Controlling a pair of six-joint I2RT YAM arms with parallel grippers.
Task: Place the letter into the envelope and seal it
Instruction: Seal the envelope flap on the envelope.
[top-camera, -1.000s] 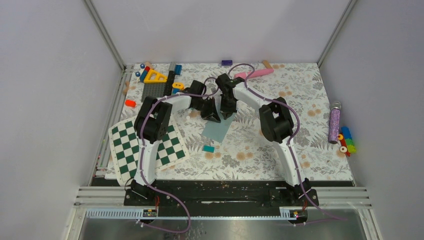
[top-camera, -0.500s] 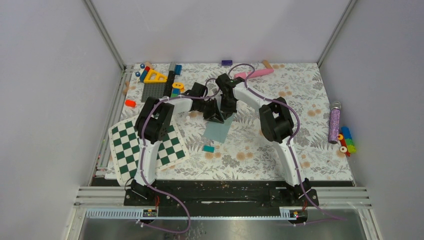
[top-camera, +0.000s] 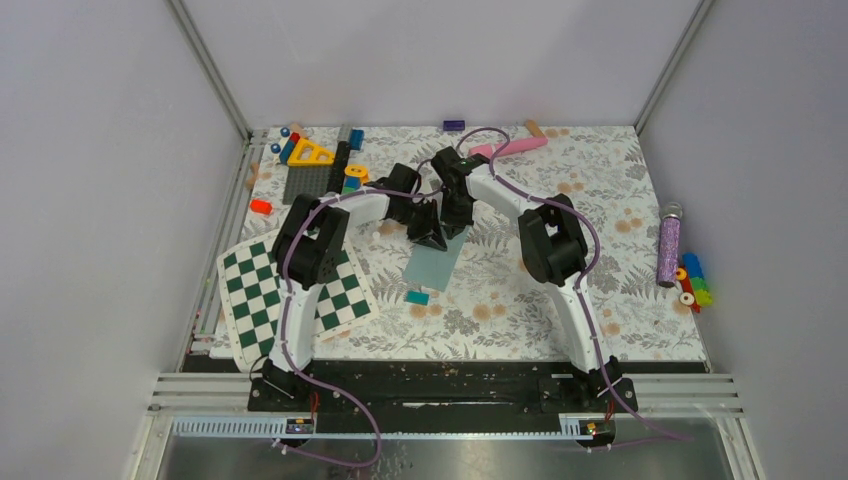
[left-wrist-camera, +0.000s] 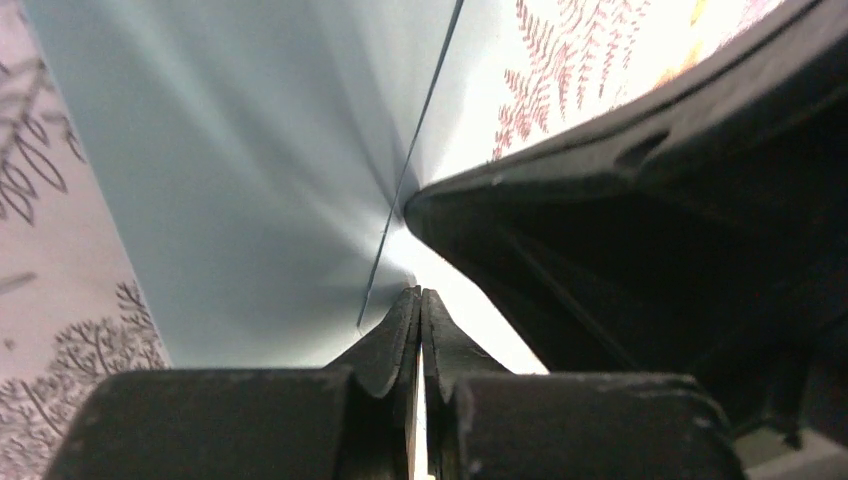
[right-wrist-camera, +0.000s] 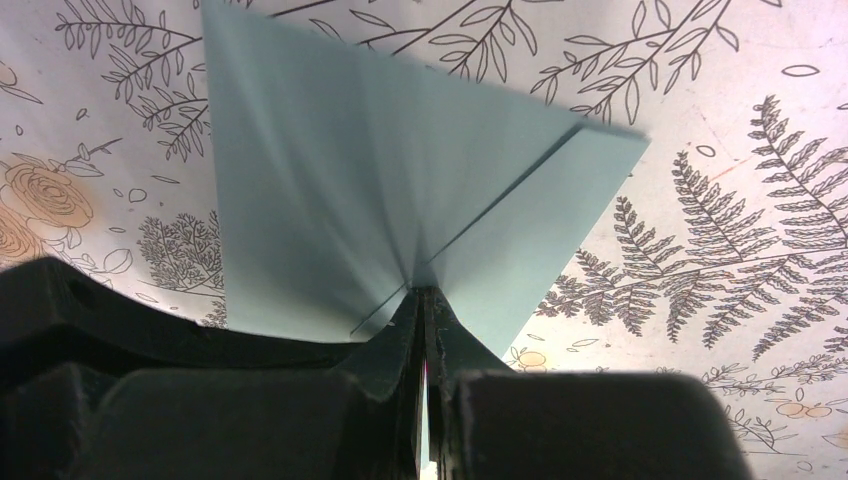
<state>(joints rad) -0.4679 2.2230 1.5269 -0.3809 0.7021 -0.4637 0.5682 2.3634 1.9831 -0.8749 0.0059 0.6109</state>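
The envelope (top-camera: 433, 263) lies flat near the centre of the overhead frame, slightly slanted, its upper end under the two wrists. No cream sheet shows anywhere in the three views, so the letter is most likely already inside, though the pictures cannot prove it. In the right wrist view the long flap lies folded down over the body of the envelope, its straight edge running diagonally past the fingertips at the bottom centre, and faint creases fan out from that spot. The right gripper (right-wrist-camera: 425, 305) has its fingers pressed together, tips down at the flap's straight edge. The left gripper (left-wrist-camera: 420, 305) is likewise pressed together, meeting the paper at the flap's edge line, with the dark bulk of the other claw just beside it at the right of its frame. Whether either claw pinches a sliver of paper or only bears down on it cannot be told. This reads as the sealing step, late in the task. The next move probably calls for steady downward pressure run along the flap's edges, one claw pinning the paper so it does not slide on the floral mat (top-camera: 600, 200). A small teal block (top-camera: 417, 298) sits just below the envelope; the checkerboard (top-camera: 290, 300) lies well apart at lower left.
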